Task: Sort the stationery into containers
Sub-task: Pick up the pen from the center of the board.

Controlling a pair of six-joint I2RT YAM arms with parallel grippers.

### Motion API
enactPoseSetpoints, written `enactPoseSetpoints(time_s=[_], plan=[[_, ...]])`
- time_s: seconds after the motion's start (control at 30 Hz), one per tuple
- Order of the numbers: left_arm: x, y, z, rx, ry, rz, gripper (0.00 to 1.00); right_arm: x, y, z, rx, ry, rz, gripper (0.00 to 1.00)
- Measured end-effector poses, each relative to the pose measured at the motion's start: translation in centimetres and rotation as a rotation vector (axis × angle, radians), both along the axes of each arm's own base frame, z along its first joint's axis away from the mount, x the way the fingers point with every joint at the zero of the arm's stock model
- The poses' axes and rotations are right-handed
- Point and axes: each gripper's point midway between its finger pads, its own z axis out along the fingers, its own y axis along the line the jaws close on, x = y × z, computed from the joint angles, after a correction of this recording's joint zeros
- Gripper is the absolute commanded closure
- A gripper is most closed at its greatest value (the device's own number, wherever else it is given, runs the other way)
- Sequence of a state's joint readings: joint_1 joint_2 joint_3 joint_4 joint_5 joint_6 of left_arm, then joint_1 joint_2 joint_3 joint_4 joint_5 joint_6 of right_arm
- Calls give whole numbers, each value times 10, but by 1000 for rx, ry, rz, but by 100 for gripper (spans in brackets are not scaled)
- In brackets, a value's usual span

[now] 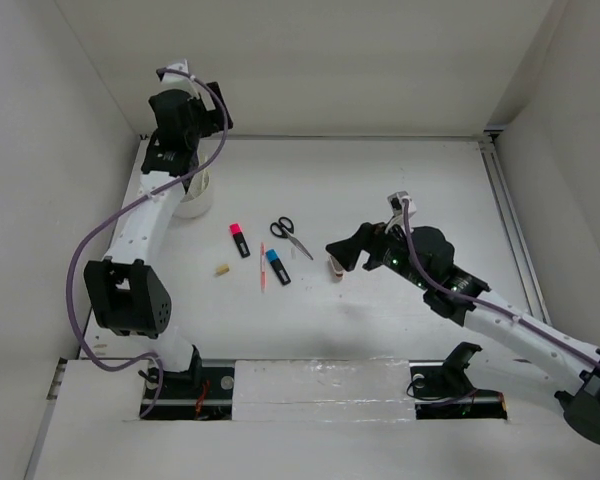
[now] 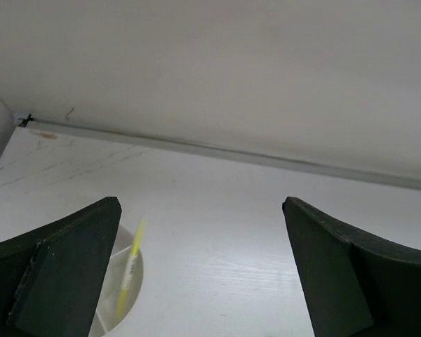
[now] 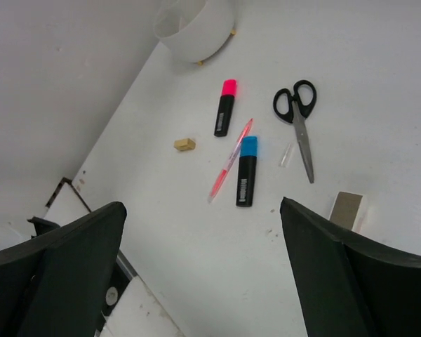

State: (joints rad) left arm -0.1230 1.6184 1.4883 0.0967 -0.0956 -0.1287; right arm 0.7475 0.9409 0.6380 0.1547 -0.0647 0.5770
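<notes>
Your left claw hangs spread wide and empty over the white tub at the far left of the table. A yellow pencil rests inside the tub. Your right claw is spread too, gripping nothing, near the tan block. Loose on the table, apart from the tub, lie scissors, a pink highlighter, a blue highlighter, a pink pencil and an eraser.

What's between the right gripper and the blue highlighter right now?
The tip of the scissors. The right gripper is open, with the scissors' blade between it and the blue highlighter. The tan block lies off to one side, close to the gripper, and the scissors' blade reaches into the path.
</notes>
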Motion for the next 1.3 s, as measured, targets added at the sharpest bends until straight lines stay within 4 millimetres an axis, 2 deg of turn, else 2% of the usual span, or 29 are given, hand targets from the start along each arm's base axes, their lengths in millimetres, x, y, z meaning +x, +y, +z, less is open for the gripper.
enactPoseSetpoints(time_s=[0.1,0.17,0.2,0.23,0.3,0.37,0.4,0.5,0.57,0.6,0.73,1.0,1.13,1.2,1.3], plan=[[-8,-13,37,-83,2,-13,0,5,-4,8,-16,3,-36,2],[-20,-29,46,-94,36,17,0,8,-8,11,-30,9,-59,2],[-29,-46,47,-92,60,25,0,9,-10,11,-40,14,-72,2],[-42,-71,42,-97,98,15,0,9,-13,9,-52,19,-82,2],[-72,-122,18,-108,189,-38,0,7,-20,7,-77,28,-104,2],[-105,-154,-23,-108,295,-97,0,6,-28,6,-101,35,-124,4],[-122,-156,-51,-106,354,-106,0,6,-31,7,-113,37,-135,4],[-171,-122,-137,-67,556,-42,0,8,-38,13,-134,40,-156,7],[-195,-102,-175,-50,652,1,3,10,-41,17,-142,35,-166,12],[-203,-96,-187,-46,684,15,7,11,-42,18,-145,33,-171,15],[-215,-96,-209,-58,732,3,12,12,-42,17,-153,34,-168,20],[-221,-100,-222,-95,756,2,17,11,-31,1,-182,74,-120,20],[-232,-97,-237,-88,800,9,22,10,-29,2,-176,75,-106,21],[-234,-97,-242,-84,819,7,28,10,-28,3,-170,70,-101,21],[-235,-100,-251,-78,846,2,29,9,-27,7,-157,60,-95,21]])
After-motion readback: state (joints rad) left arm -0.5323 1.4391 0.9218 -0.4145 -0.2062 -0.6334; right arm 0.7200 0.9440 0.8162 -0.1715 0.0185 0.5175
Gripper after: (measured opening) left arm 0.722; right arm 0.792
